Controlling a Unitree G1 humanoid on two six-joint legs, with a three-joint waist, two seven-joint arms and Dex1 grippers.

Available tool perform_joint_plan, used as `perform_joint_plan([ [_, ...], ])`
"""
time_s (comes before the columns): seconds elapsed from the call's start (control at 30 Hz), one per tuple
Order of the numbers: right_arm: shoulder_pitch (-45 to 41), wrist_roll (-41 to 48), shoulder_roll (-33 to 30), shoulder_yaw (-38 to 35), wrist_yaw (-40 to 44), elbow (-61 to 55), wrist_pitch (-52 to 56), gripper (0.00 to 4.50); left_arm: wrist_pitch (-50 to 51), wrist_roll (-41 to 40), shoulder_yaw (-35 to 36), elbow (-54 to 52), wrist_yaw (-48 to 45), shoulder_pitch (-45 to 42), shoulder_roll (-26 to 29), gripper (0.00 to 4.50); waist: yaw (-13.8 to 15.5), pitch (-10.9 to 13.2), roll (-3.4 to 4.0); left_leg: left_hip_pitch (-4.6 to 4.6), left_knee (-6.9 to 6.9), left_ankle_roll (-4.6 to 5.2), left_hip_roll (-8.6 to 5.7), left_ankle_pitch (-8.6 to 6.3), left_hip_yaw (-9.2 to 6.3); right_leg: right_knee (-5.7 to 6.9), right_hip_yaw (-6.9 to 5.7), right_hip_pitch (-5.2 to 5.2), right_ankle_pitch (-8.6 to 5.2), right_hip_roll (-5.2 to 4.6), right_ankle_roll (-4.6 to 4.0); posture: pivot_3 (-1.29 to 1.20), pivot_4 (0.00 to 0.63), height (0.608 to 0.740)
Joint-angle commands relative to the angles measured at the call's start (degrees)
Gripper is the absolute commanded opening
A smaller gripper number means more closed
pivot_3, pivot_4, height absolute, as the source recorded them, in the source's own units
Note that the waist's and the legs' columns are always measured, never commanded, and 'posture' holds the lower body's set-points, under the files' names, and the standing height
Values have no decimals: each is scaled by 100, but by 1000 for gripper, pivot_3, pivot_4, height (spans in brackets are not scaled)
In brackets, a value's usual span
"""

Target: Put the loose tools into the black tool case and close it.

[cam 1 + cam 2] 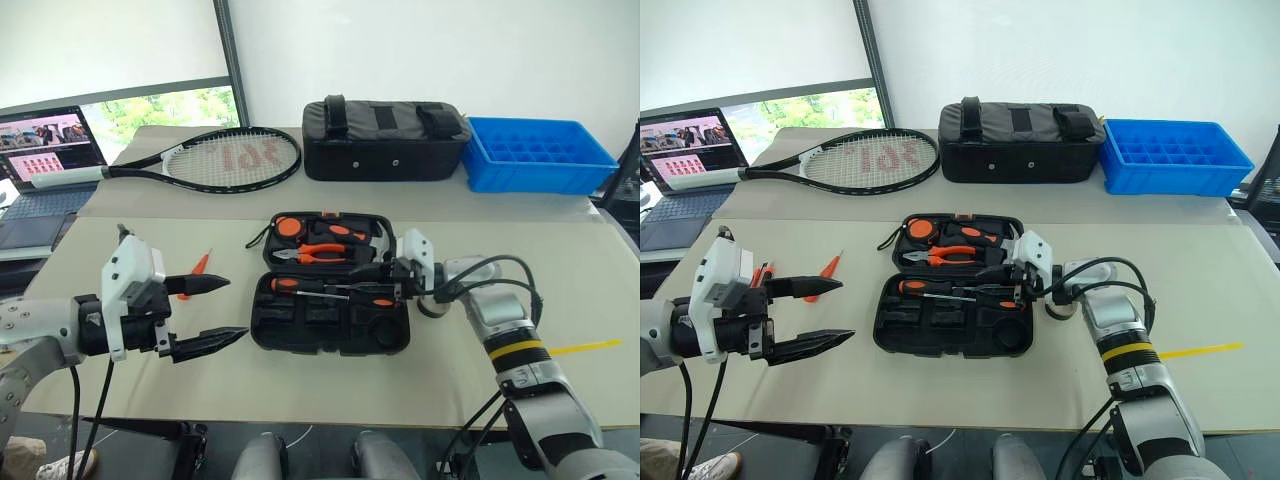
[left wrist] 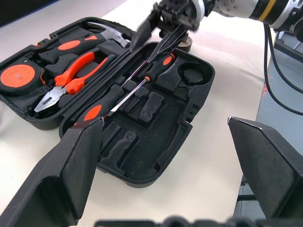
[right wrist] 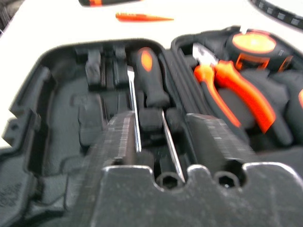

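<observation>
The black tool case (image 1: 330, 345) lies open mid-table. Its far half holds orange-handled pliers (image 1: 320, 254), a tape measure (image 1: 290, 227) and a hammer. Two screwdrivers (image 1: 305, 286) lie in the near half. My right gripper (image 1: 395, 283) reaches in from the case's right end, low over the screwdriver handles, and a thin shaft (image 3: 170, 142) runs under it. Left of the case, my left gripper (image 1: 236, 308) hangs open and empty above the table. A loose orange tool (image 1: 825, 272) lies just beyond it, and more orange-and-black tools (image 1: 760, 272) lie behind it.
At the back of the table lie a tennis racket (image 1: 230, 160), a black fabric bag (image 1: 385, 140) and a blue crate (image 1: 540, 155). A laptop (image 1: 45, 150) stands far left. A yellow strip (image 1: 585, 348) marks the table at the right.
</observation>
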Motion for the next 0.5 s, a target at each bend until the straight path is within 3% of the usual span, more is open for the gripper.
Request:
perform_joint_plan([
  [0.03, 29, -259, -86, 167, 78, 34, -322, 203, -165, 27, 97, -53, -39, 40, 85, 4500, 2, 0, 0, 0, -1, 0, 0, 0, 0, 0, 0, -1, 0, 0, 0, 0, 150, 707],
  [0.07, 47, -323, -99, 215, 84, 57, -345, 14, -171, 31, 106, -59, -37, 59, 86, 4500, 0, 0, 0, 1, -3, 0, 0, 0, 0, 0, -1, -1, 0, 0, -1, 0, 150, 707],
  [0.27, 118, -845, -228, 542, -30, 192, -564, 14, -211, 102, 171, -86, -25, 236, 83, 4500, 3, -2, -3, 25, -13, 0, 0, 0, 3, -1, 0, 12, -2, -1, -2, 0, 150, 707],
  [0.5, 175, -687, -263, 432, -113, -37, -614, 14, -429, 294, 189, 41, 139, 421, -68, 4500, 19, -6, -11, 38, -17, -1, 1, 0, 6, -2, -1, 22, -4, -8, -6, 0, 150, 707],
])
